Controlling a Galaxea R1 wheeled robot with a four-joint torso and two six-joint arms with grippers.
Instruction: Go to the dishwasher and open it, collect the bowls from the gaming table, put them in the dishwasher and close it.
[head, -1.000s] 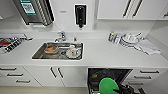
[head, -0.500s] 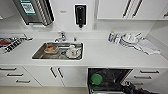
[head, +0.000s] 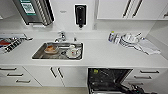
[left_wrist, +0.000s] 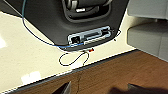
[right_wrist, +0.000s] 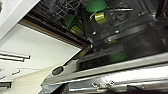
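The dishwasher (head: 107, 80) stands open under the white counter, right of the sink, and its inside looks dark. In the right wrist view its wire rack holds a lime green bowl (right_wrist: 96, 5), and the steel door edge (right_wrist: 117, 75) runs just below the camera. My right arm (head: 137, 89) reaches in low at the dishwasher's right side, close to the door. My left gripper (left_wrist: 100, 90) hangs over the floor beside the robot's dark base (left_wrist: 75, 22), its fingers (left_wrist: 63, 89) wide apart with nothing between them. The gaming table is out of view.
A sink (head: 37, 55) with dishes in it is set in the counter (head: 105, 53). Stacked plates (head: 130, 39) and a cloth lie at the counter's right end. White drawers (head: 15, 74) and cabinet doors (head: 56, 75) flank the dishwasher. A loose cable (left_wrist: 72, 58) trails on the floor.
In the head view the bright green bowl that showed in the dishwasher's opening is now almost hidden and the inside looks darker. The counter and sink have not shifted.
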